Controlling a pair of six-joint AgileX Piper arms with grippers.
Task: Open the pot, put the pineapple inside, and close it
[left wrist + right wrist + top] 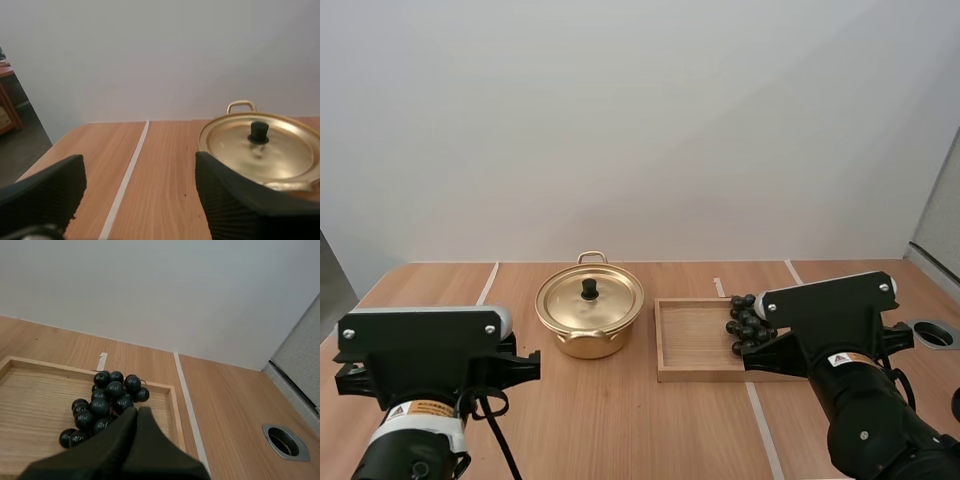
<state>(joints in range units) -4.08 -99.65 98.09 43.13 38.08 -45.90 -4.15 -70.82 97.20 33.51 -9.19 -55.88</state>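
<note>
A gold pot (589, 312) with its lid (589, 297) on and a black knob (589, 289) stands at the table's middle. In the left wrist view the pot (265, 152) is ahead, just past one finger of my open left gripper (140, 200), whose fingers (227, 200) stand wide apart with nothing between them. A bunch of dark grapes (746, 322) lies in the wooden tray (695, 340) to the right of the pot. My right gripper (137, 412) is shut into one wedge, its tip in the air, higher than the grapes (105, 397). No pineapple is visible.
White tape lines (487, 283) run across the wooden table. A round metal grommet (933, 333) is set into the table at the far right, also seen beside the tray (22, 405) as the grommet (284, 441).
</note>
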